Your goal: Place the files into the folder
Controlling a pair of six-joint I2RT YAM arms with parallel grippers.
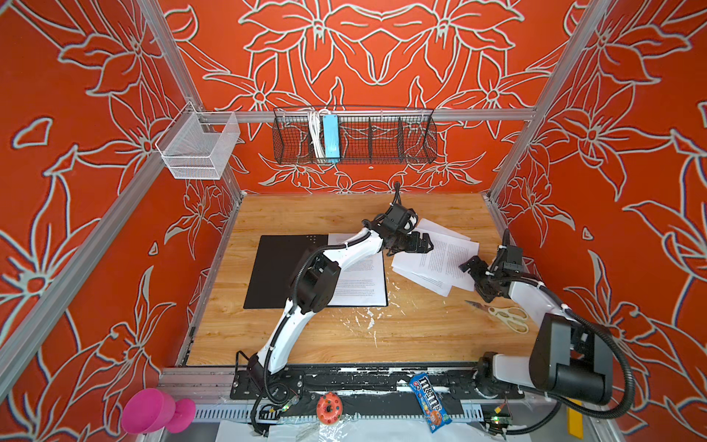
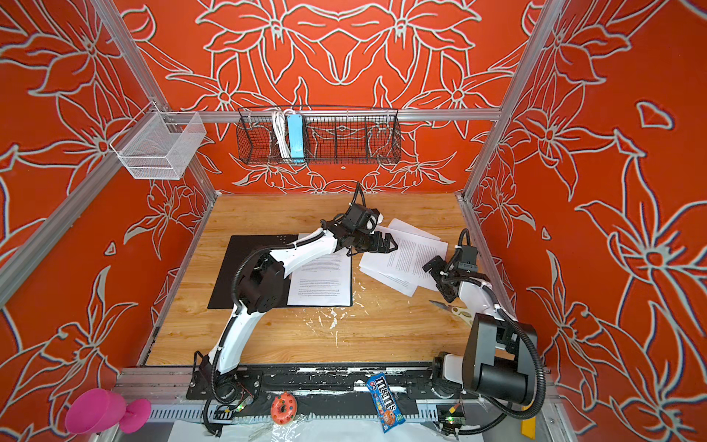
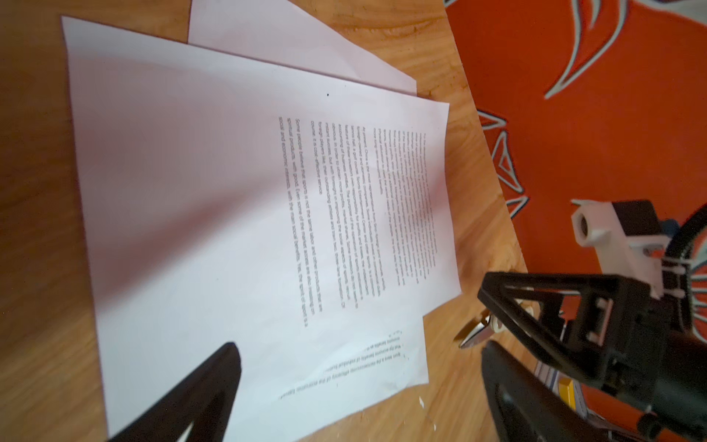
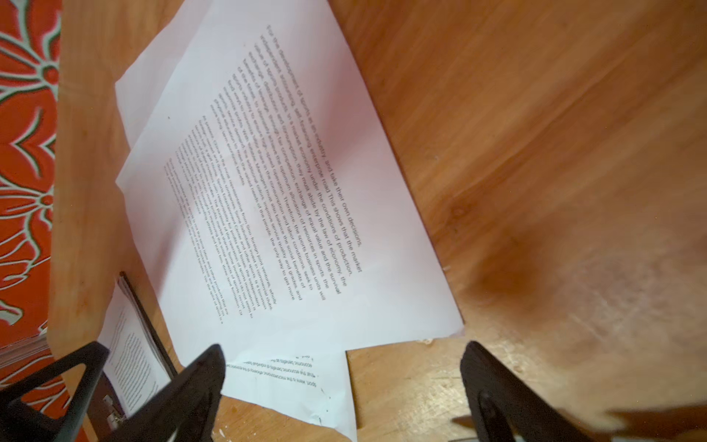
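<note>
White files lie fanned right of the open black folder; left hand and right hand hover at their edges, both spread wide, empty.

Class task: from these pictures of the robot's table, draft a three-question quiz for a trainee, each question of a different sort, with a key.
1. True or false: a printed white paper sheet already lies on the open black-lined folder.
2. Where do the cream-handled scissors lie? A) on the folder; B) on the wooden table beside the right arm; C) on that sheet.
3. Fill in: the fingers of the left gripper and the right gripper, at opposite edges of the loose pile of printed white sheets, stand ____.
Key: 1 true; 2 B; 3 open.
</note>
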